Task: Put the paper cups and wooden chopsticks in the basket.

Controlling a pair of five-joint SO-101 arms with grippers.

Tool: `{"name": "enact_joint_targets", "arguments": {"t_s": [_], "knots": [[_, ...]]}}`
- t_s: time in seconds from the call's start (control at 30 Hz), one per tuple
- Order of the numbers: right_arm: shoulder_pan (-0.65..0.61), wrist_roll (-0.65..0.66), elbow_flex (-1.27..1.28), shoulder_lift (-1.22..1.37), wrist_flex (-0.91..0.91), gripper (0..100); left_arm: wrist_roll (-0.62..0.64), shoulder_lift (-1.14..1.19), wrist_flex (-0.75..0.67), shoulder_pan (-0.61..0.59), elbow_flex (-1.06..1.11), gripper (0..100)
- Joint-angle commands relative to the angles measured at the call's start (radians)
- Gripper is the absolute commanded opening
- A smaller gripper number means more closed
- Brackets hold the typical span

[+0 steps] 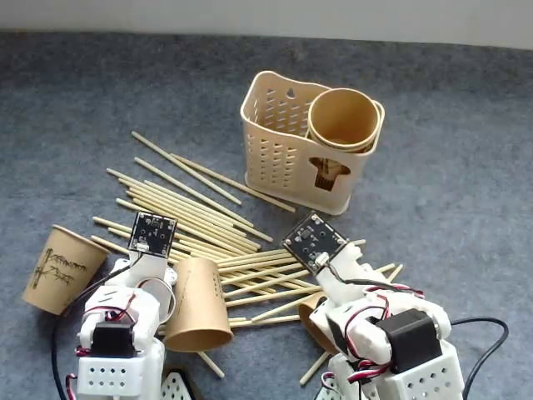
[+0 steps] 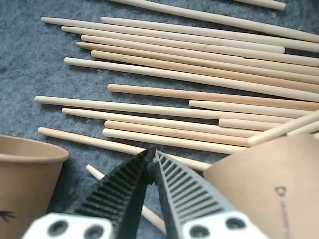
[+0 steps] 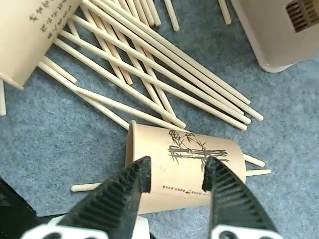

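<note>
A cream perforated basket [image 1: 287, 154] stands at the back with nested paper cups [image 1: 344, 119] upright inside it. Wooden chopsticks [image 1: 187, 212] lie scattered in front of it. My left gripper [image 2: 151, 151] is shut and empty, low over the chopsticks [image 2: 189, 99], between a cup [image 2: 25, 179] and a second cup [image 2: 271, 189]. In the high view these are the far-left cup [image 1: 57, 268] and the centre cup lying on its side [image 1: 198, 304]. My right gripper [image 3: 175, 177] is open, its fingers above a printed cup [image 3: 187, 159] lying on its side.
The grey carpeted table [image 1: 450, 208] has free room right of the basket and at the back left. A corner of the basket [image 3: 279, 35] and the centre cup [image 3: 30, 35] show in the right wrist view. The left arm [image 1: 125, 329] and right arm [image 1: 391, 342] stand apart.
</note>
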Motion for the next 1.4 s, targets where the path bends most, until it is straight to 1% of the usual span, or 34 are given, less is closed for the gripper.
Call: {"name": "enact_joint_targets", "arguments": {"t_s": [0.0,0.23,0.27,0.37,0.53,0.7,0.8,1.0,1.1,1.2,1.37], "knots": [[-0.002,0.017,-0.016,0.002,-0.016,18.4,0.002,-0.002,0.002,0.010,0.019,1],[-0.002,0.018,-0.007,0.012,-0.039,18.4,0.002,-0.002,0.002,0.010,0.019,1],[-0.002,0.020,-0.005,0.025,-0.045,18.4,0.002,-0.002,0.002,0.010,0.019,1],[-0.001,0.083,-0.005,0.085,-0.045,18.4,0.002,-0.002,0.002,0.010,0.019,1],[-0.007,0.089,-0.015,0.177,-0.050,18.4,0.002,-0.002,0.002,0.010,0.019,1],[-0.012,0.087,-0.018,0.213,-0.056,18.4,0.002,-0.002,0.002,0.010,0.019,1],[-0.051,0.087,-0.018,0.214,-0.062,18.4,0.002,-0.002,0.002,0.010,0.019,1],[-0.174,-0.021,-0.099,0.219,-0.064,18.4,0.002,-0.002,0.002,0.010,0.019,1],[-0.219,-0.041,-0.124,0.220,-0.064,18.4,0.002,-0.002,0.002,0.010,0.019,1],[-0.228,-0.041,-0.104,0.260,-0.064,18.4,0.002,-0.002,0.002,0.010,0.019,1],[-0.226,-0.041,-0.101,0.435,-0.064,18.4,0.002,-0.002,0.002,0.010,0.019,1]]}}
